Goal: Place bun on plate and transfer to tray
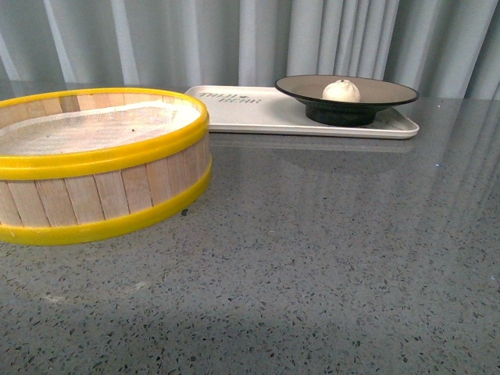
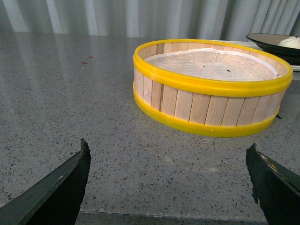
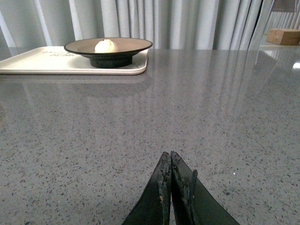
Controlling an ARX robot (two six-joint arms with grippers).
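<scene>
Your left gripper (image 2: pixel 168 187) was spread, your right gripper (image 3: pixel 171 187) clenched empty, well short of the plate (image 3: pixel 129 46); bumping the tray (image 3: pixel 28 61) could have rolled the bun (image 3: pixel 105 46) off.

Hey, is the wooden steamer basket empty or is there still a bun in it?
Empty. The steamer basket holds only its white liner; the bun sits on the plate, on the tray.

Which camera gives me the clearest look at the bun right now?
The front view: the bun sits unobstructed in the plate on the tray, pleats faintly visible. The right wrist view shows it too, at about the same size. The left wrist view catches only part of it at the frame edge.
</scene>
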